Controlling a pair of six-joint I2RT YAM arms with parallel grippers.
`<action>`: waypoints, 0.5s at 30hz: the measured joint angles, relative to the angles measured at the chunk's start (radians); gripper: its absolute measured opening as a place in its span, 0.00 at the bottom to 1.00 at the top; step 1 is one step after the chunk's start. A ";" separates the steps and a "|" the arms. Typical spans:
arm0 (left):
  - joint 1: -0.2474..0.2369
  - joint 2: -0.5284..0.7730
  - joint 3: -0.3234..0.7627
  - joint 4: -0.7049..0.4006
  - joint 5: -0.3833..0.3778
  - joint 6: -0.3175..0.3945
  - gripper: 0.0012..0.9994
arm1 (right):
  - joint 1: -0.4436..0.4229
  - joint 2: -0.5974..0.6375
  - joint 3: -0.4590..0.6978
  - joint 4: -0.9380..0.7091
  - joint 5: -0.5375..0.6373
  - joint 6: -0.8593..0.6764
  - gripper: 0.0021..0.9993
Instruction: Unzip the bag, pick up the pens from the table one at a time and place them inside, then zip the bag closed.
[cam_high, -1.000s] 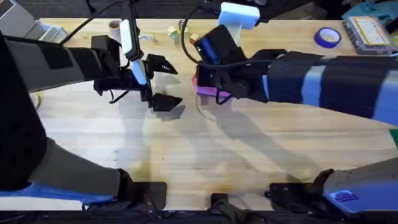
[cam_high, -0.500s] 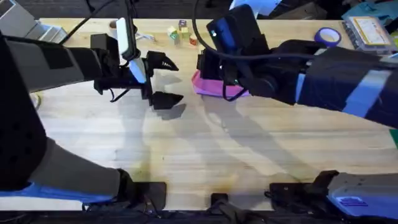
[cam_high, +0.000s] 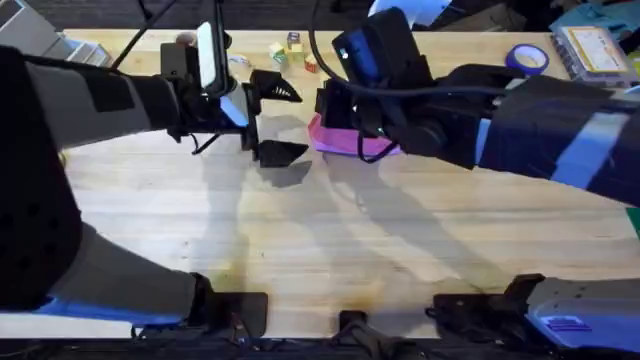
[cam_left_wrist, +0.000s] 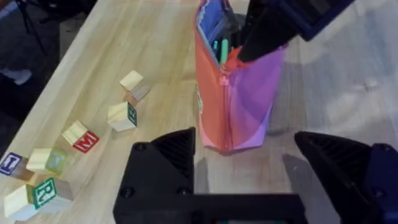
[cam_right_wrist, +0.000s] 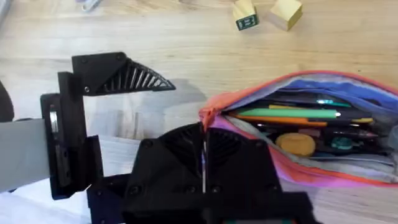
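Pinching the bag's (cam_right_wrist: 298, 134) end, the right hand (cam_right_wrist: 203, 163) (left hand (cam_high: 272, 120) spread) sits alongside.

This looks like a robotics lab or workshop bench set up for manipulation trials. Two dark robot arms reach over a large light wood-plank table (cam_high: 330, 250), their bases clamped along the bottom edge of the overhead frame. Small lettered wooden blocks (cam_high: 290, 50) lie near the top centre, the sort of props used for test handling. A roll of blue tape (cam_high: 526, 59) and a clear plastic parts box (cam_high: 594, 52) sit at the upper right. Black cables trail across the top of the frame, with dark floor beyond the table edge.
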 joint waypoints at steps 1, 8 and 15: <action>-0.004 0.000 0.000 0.013 0.000 -0.011 0.99 | 0.000 0.000 0.000 0.000 0.000 0.000 0.03; -0.042 0.000 0.000 0.093 -0.006 -0.109 0.99 | 0.000 0.000 0.000 0.000 0.000 0.000 0.03; -0.096 0.000 0.000 0.193 -0.065 -0.247 0.99 | 0.000 0.000 0.000 0.003 0.000 0.000 0.03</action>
